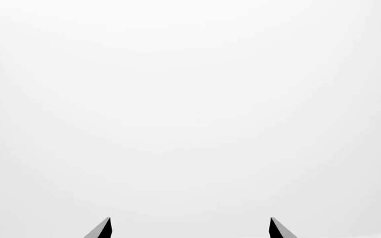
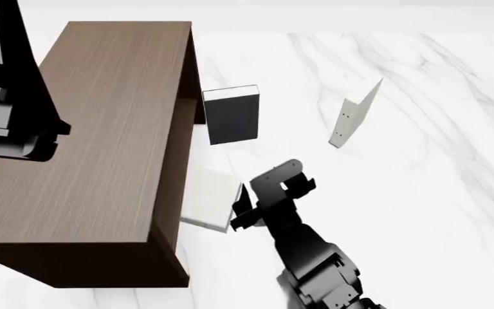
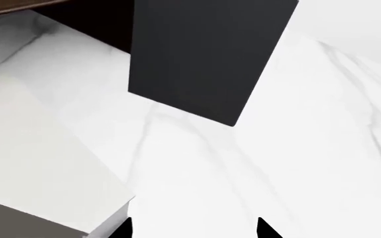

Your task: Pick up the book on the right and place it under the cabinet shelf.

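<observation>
- The book, a plain pale slab, lay flat on the white marble surface, its one long side tucked partly beneath the overhanging edge of the cabinet shelf, toward that cabinet's near end.
- The right gripper stood just beside the book's outer long edge, on the side away from the cabinet; whether a fingertip touched that edge could not be determined from the head view.
- In the right wrist view the book appeared beside the right gripper, not between its fingers; only bare marble lay between the two dark fingertips.
- The right gripper's fingers were spread apart and held nothing.
- The dark charcoal book with a white edge lay farther along the surface, close to the cabinet's long side and well apart from the pale book; the right wrist view showed it ahead of the gripper.
- A thin white book with small dark dots stood tilted on the marble, well apart from the cabinet and from the gripper.
- The left gripper showed two fingertips set wide apart against a blank white field, with nothing between them.
- In the head view, part of the left arm was raised over the cabinet's top near its far end.
</observation>
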Robot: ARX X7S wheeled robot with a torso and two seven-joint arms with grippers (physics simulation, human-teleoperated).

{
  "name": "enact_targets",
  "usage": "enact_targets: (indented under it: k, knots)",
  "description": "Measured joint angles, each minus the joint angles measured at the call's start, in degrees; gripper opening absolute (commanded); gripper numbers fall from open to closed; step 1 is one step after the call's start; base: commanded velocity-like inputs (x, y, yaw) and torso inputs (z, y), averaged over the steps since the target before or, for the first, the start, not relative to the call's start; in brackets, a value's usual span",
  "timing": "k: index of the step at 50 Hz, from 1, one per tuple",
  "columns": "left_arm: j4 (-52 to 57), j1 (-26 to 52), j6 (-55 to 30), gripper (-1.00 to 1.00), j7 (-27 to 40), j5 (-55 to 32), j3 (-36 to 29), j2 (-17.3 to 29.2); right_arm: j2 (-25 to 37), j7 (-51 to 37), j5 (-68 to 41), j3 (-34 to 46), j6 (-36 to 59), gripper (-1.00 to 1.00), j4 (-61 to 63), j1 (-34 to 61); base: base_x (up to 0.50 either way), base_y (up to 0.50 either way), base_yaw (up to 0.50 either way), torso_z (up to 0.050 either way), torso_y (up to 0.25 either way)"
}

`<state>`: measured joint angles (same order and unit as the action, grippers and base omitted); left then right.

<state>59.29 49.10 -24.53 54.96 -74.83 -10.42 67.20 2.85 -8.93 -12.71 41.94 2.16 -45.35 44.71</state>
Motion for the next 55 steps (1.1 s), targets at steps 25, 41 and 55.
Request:
enact_targets:
  k: [25,41,55]
  knots:
    - [0.2,-0.9,2.9,1.0,0.3,0.6,-1.0,2.2,-1.9,-6.1,-15.4,15.8,-5.6,1.0,-8.3,5.7,0.0,0.0,0.0,0.0,-0.001]
    - [0.3,-1.8,5.0,1.0,0.5,1.2,-1.8,3.9,-2.3,-10.0,-31.7,33.5,-10.2,1.0,-10.9,10.0,0.0,0.0,0.0,0.0,-0.001]
    - [0.1,-1.9,6.5,1.0,0.5,1.4,-2.6,5.1,-2.4,-11.5,-39.3,41.7,-11.6,1.0,-10.6,12.2,0.0,0.0,0.0,0.0,0.0]
